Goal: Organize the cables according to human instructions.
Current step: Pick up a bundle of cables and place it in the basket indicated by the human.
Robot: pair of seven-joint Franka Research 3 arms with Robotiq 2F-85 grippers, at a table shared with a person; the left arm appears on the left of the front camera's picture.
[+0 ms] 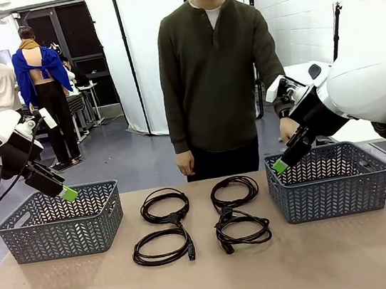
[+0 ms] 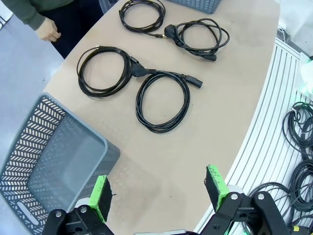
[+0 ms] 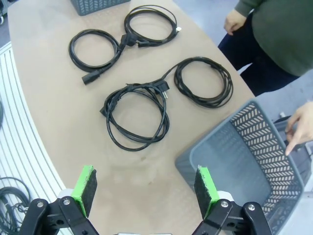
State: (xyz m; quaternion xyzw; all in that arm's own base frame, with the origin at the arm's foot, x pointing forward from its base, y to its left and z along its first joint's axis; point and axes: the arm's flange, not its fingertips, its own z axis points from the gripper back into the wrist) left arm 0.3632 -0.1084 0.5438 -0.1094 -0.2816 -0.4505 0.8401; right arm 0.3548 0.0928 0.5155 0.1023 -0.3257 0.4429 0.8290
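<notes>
White brick wall right; white curtain behind; grey floor.

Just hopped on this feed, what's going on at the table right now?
Nothing is picked up yet. Four coiled cables lie on the table between the left basket and the right basket. The left gripper and right gripper hang open in the air, each near its own basket. The person stands at the far side, one hand at the right basket's rim, seemingly pointing at it.
</notes>
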